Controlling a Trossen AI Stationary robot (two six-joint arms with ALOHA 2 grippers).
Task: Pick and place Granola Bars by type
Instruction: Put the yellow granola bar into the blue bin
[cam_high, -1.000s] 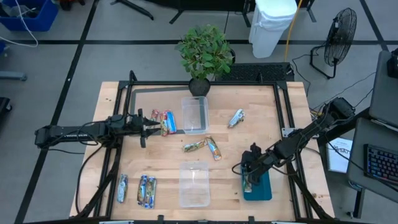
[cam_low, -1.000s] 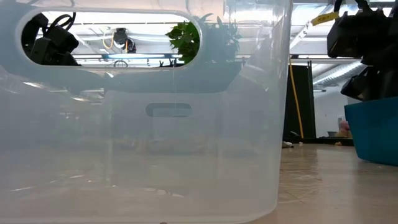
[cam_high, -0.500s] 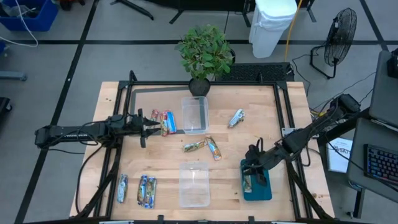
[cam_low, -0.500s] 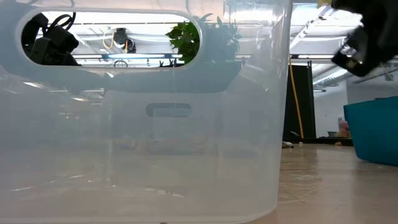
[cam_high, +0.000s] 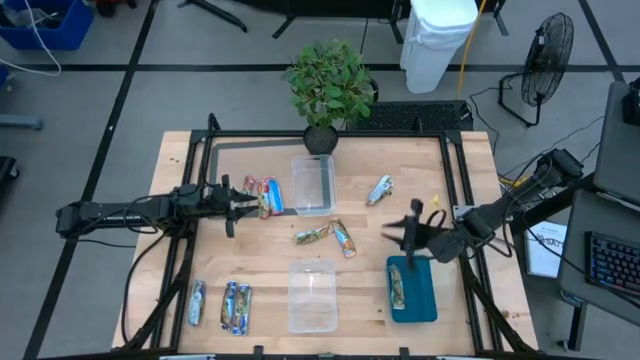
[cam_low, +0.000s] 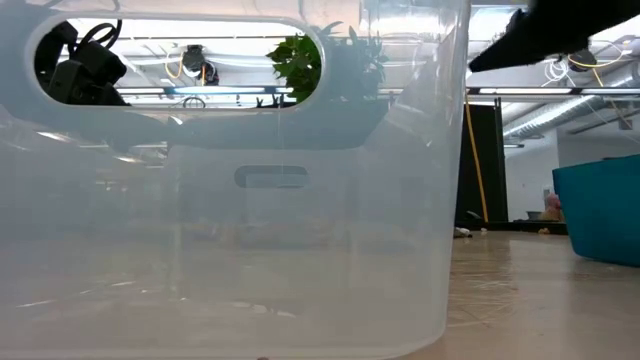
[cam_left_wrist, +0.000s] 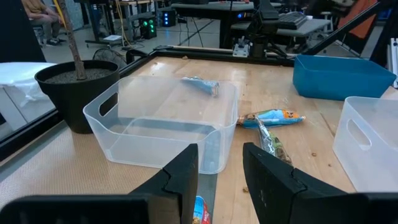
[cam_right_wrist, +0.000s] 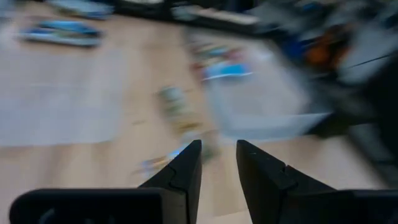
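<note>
The right gripper (cam_high: 408, 232) is seen raised over the counter (cam_high: 400, 165), its fingers parted by a narrow gap with nothing between them. Just below it, one granola bar (cam_high: 398, 287) lies in the teal tray (cam_high: 425, 300). The left gripper (cam_high: 243, 206) is held partly open and empty, with two red-blue bars (cam_high: 264, 194) just ahead of it beside a clear tub (cam_high: 313, 184).
</note>
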